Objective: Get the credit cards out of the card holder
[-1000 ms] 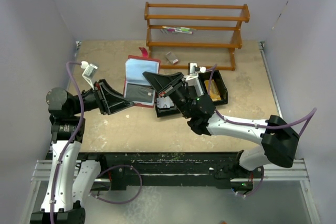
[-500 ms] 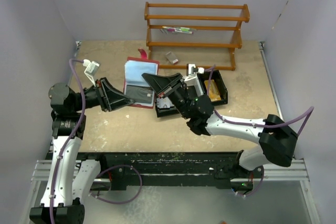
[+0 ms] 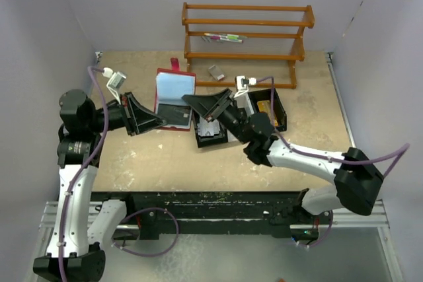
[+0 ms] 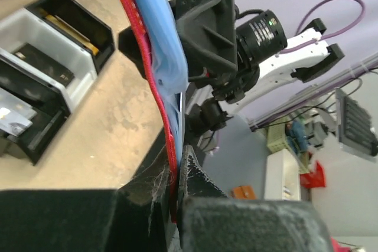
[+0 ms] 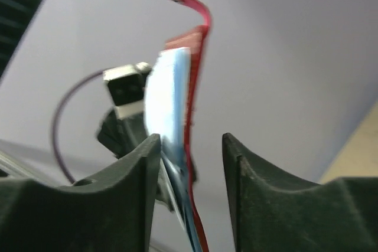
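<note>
The red card holder (image 3: pixel 174 96) is open, with a blue sleeve in its upper half and a dark grey credit card (image 3: pixel 177 115) in its lower half. My left gripper (image 3: pixel 155 121) is shut on the holder's near-left edge. In the left wrist view the red edge (image 4: pixel 155 81) runs up from between the closed jaws of my left gripper (image 4: pixel 177 160). My right gripper (image 3: pixel 192 101) is open at the holder's right edge. In the right wrist view the holder (image 5: pixel 194 69) stands edge-on between the fingers of my right gripper (image 5: pixel 189 149), nearer the left finger (image 5: pixel 144 163).
A black-and-white three-compartment tray (image 3: pixel 281 107) sits right of the holder, under my right arm, with a gold-yellow block (image 3: pixel 267 111) in it. The tray also shows in the left wrist view (image 4: pixel 82 78). A wooden rack (image 3: pixel 246 36) stands at the back. A small grey object (image 3: pixel 216 72) lies within its base.
My left gripper has drawn the card holder slightly left and towards the back. My right arm has swung its forearm to the right, with its open fingers staying at the holder's right edge.
</note>
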Action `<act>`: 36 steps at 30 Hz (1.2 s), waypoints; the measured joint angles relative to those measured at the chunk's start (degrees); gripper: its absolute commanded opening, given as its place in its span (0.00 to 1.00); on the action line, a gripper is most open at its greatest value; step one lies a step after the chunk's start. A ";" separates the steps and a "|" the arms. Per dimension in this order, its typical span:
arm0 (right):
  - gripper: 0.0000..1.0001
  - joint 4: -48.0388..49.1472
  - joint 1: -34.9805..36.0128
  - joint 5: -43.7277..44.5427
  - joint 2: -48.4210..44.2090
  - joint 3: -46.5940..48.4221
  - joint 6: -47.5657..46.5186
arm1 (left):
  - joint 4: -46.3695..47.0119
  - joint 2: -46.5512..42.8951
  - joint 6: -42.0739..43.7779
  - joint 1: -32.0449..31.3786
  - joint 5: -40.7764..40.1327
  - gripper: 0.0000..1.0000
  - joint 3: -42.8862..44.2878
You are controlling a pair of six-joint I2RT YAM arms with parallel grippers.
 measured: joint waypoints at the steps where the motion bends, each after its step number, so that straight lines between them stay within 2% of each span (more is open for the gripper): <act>1: 0.56 -3.15 -2.03 -3.26 -0.98 -0.07 0.70 | -4.35 1.11 4.22 -0.02 -0.74 0.00 2.64; 5: 0.68 -16.15 -10.25 -12.39 -5.70 -0.07 0.57 | -22.43 7.10 21.99 -0.04 -5.53 0.00 13.92; 9: 0.70 -34.60 -14.99 -14.99 -13.35 -0.07 -6.08 | -37.27 13.09 35.56 -0.04 -11.34 0.00 20.24; 14: 0.67 -49.20 -14.93 -15.28 -22.12 0.13 -16.06 | -48.22 19.89 42.01 -0.04 -15.21 0.00 20.52; 17: 0.67 -50.82 -14.16 -18.43 -23.41 1.01 -20.00 | -51.87 22.16 43.52 -0.04 -16.06 0.00 20.52; 21: 0.67 -50.21 -9.81 -25.68 -19.61 6.03 -24.85 | -54.86 22.18 45.33 -0.04 -15.63 0.00 20.85; 25: 0.69 -49.40 -5.18 -33.29 -8.81 12.48 -27.93 | -58.95 22.29 49.66 -0.04 -13.22 0.00 21.75; 31: 0.68 -49.83 -4.87 -45.53 -1.38 18.62 -30.80 | -66.29 23.58 57.66 -0.04 -7.43 0.00 22.45; 36: 0.66 -53.86 -5.92 -51.28 -0.46 23.19 -33.88 | -71.01 24.41 63.91 -0.04 -2.51 0.00 24.09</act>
